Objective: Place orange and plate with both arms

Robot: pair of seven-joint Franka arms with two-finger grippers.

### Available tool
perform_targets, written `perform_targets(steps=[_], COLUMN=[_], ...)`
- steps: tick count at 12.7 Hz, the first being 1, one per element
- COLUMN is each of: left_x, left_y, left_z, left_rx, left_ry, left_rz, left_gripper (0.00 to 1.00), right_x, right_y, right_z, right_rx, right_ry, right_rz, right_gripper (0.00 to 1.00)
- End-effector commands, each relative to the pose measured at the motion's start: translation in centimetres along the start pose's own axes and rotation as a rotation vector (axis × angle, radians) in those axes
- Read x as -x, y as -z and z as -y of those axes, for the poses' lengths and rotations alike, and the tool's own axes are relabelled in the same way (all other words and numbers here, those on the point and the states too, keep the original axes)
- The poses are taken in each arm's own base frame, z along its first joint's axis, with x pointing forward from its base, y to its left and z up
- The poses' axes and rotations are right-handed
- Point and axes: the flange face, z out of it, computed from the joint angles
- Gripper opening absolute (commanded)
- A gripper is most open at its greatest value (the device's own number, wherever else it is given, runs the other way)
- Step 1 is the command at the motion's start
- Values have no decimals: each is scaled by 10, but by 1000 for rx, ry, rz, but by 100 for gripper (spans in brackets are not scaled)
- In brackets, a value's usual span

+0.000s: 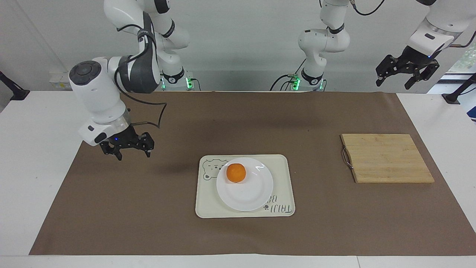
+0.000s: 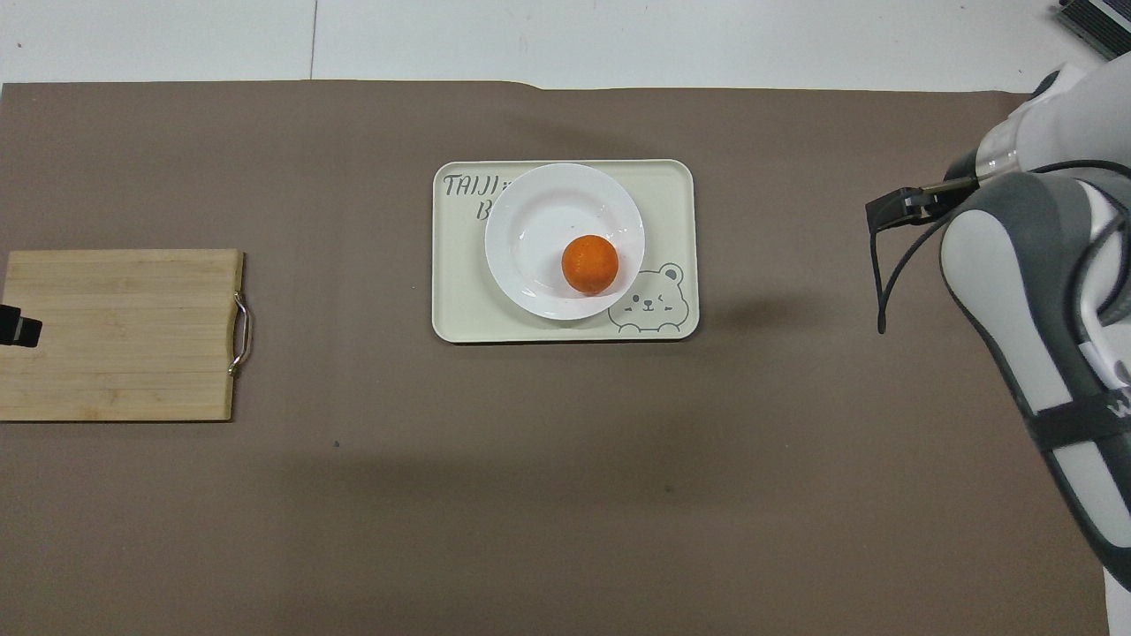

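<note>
The orange sits on the plate, which rests on the tray, well apart from both pincers. The orange looks light, firm and apt to roll; I would take it across its middle. The glossy plate seems brittle and slippery, best taken at its raised rim.

The right pincer hangs empty, jaws parted, over bare worktop toward its own arm's end. The left pincer waits raised and empty, jaws spread, above the table's edge, with the cutting board below it.
</note>
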Motion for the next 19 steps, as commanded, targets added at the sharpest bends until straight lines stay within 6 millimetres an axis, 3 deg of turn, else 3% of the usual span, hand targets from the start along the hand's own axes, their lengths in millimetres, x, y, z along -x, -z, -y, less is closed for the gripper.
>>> perform_targets(steps=[1, 4, 7, 19], left_x=[5, 5, 5, 5], left_y=[3, 3, 3, 3], left_z=[3, 3, 3, 3], left_rx=[-12, -12, -12, -12], left_ry=[-1, -1, -1, -1], left_rz=[7, 7, 7, 7], left_gripper=[100, 100, 100, 100], right_x=[30, 72, 96, 99], right_y=[46, 106, 127, 121], right_z=[0, 3, 7, 6], right_rx=[9, -23, -25, -25], right_ry=[-75, -131, -148, -141], right_rz=[29, 50, 73, 82], right_gripper=[100, 100, 100, 100])
